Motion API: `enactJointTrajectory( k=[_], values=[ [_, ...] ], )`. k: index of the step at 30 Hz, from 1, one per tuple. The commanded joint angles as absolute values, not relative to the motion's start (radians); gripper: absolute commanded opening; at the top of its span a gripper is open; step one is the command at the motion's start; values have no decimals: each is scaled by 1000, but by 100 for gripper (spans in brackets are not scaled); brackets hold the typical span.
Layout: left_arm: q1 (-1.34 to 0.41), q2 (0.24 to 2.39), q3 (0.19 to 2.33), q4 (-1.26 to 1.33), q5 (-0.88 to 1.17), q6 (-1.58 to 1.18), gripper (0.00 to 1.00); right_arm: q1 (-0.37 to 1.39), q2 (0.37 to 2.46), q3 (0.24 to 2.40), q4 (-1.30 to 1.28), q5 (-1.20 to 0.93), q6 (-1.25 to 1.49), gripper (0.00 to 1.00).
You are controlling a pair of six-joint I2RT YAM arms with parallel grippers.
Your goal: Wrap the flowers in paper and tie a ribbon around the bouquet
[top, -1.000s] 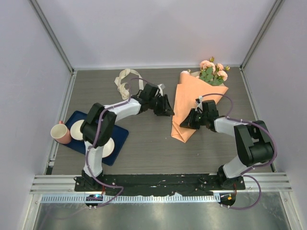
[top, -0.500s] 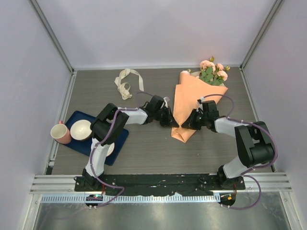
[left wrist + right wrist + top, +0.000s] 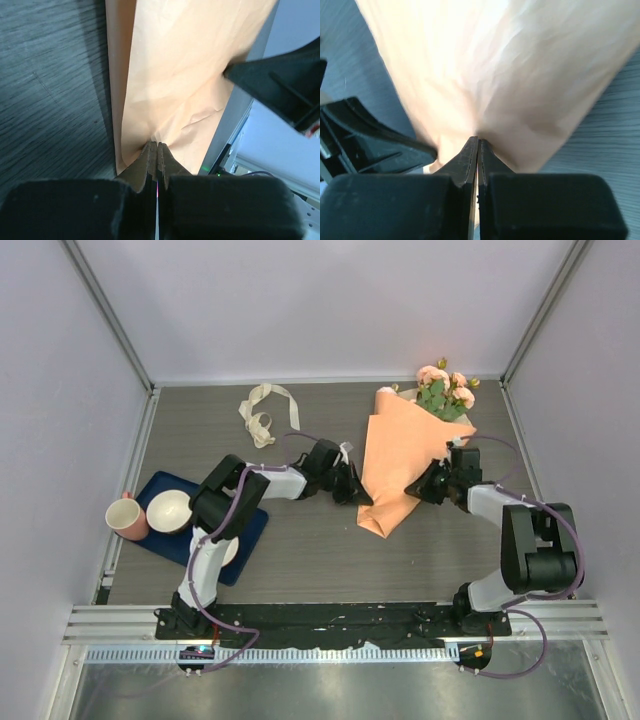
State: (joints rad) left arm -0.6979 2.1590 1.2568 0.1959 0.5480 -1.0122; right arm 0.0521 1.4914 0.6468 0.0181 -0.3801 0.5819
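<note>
With the left tool holding the paper [image 3: 400, 455] in place, the shut right tool [image 3: 425, 485] sliding across it could rip it if it presses too hard.

Orange-peach paper [image 3: 400, 465], pale pink flowers [image 3: 445, 378] with green leaves [image 3: 437, 398], cream ribbon [image 3: 262, 410], dark blue tray [image 3: 170, 543], pink cup [image 3: 124, 517]

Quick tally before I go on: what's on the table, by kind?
Bouquet: 1
Ribbon: 1
Tray: 1
Cup: 1
Bowls: 2
Total: 6
</note>
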Motion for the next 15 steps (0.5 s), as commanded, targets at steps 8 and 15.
enactJointTrajectory(
  k=[8, 15],
  values=[
    [-698, 2252, 1356, -80, 414, -974, 0, -172, 1713, 735, 133, -449, 633, 6],
    [-696, 2263, 1373, -130, 417, -976, 0, -297, 1815, 794, 178, -466, 664, 5]
  ],
)
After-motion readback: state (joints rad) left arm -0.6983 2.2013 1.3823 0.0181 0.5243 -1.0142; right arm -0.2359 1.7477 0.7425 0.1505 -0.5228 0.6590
